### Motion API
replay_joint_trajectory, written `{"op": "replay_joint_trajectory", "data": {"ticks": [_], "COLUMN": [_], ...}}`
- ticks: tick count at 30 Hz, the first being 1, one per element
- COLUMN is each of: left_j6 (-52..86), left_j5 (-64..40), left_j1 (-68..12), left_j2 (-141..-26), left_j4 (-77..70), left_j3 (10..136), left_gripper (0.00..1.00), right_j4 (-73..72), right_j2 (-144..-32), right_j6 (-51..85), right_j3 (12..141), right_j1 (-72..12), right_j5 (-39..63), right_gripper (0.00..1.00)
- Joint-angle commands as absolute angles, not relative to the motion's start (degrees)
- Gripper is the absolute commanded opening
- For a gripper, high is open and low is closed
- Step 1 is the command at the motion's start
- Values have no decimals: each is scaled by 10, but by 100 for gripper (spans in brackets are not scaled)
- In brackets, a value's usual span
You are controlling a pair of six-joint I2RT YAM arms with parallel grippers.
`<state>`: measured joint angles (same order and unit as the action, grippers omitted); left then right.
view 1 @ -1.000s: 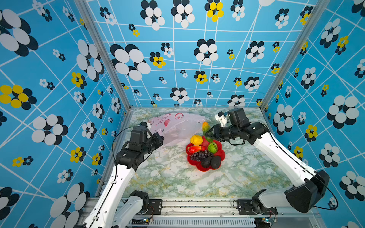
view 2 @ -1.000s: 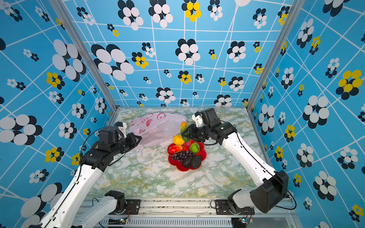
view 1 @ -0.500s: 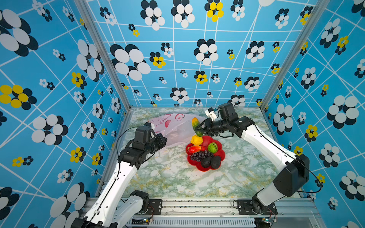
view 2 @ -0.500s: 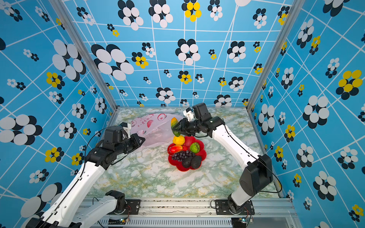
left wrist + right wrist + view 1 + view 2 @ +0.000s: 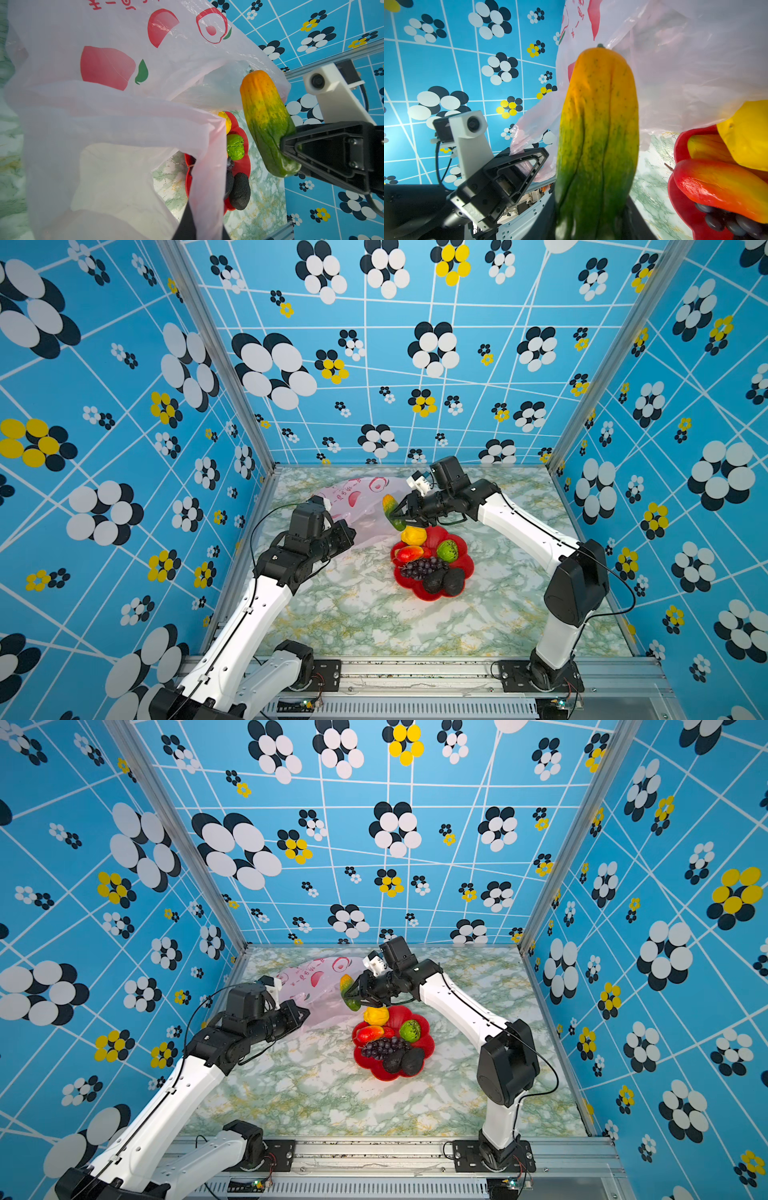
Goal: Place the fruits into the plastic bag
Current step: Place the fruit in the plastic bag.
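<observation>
The pale-pink plastic bag point(image 5: 357, 506) point(image 5: 316, 986) lies at the back left, its mouth held up. My left gripper point(image 5: 351, 535) point(image 5: 199, 218) is shut on the bag's point(image 5: 104, 104) near edge. My right gripper point(image 5: 398, 516) point(image 5: 591, 218) is shut on a long orange-and-green fruit point(image 5: 391, 510) point(image 5: 266, 120) point(image 5: 598, 124), which hangs at the bag's mouth, orange tip toward the opening. The other fruits sit on the dish: a yellow one point(image 5: 413, 535), a red-orange one point(image 5: 409, 552), a green one point(image 5: 447, 549), grapes point(image 5: 422, 568) and two blackish ones point(image 5: 444, 581).
The red flower-shaped dish point(image 5: 432, 595) point(image 5: 384, 1075) stands mid-table, just right of the bag and under the right gripper's reach. Patterned blue walls close in the marble table point(image 5: 374, 626) on three sides; a metal rail point(image 5: 415, 668) runs along the front.
The right gripper carried the orange-and-green fruit leftward from above the dish to the bag's mouth. The left gripper kept hold of the bag and shifted slightly to the right.
</observation>
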<state>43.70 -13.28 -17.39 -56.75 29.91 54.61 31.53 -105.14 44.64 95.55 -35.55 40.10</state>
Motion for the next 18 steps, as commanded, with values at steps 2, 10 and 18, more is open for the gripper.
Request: {"op": "replay_joint_trajectory", "data": {"ticks": [2,10,18], "left_j6": [431,409,393], "left_j5": [-121,-137,-141], "left_j1": [-178,-190,-213], "left_j2": [-574,-601,-609], "left_j4": [288,292,298], "left_j3": [568,590,599], "left_gripper": [8,8,8], "right_j4": [336,341,351], "right_j2": [-1067,-1103,-1155], "right_j6": [447,451,457], "right_j3": [969,972,1018], "right_j1": [-368,-379,-380], "right_j5": [420,426,429], "right_gripper": [36,36,36]}}
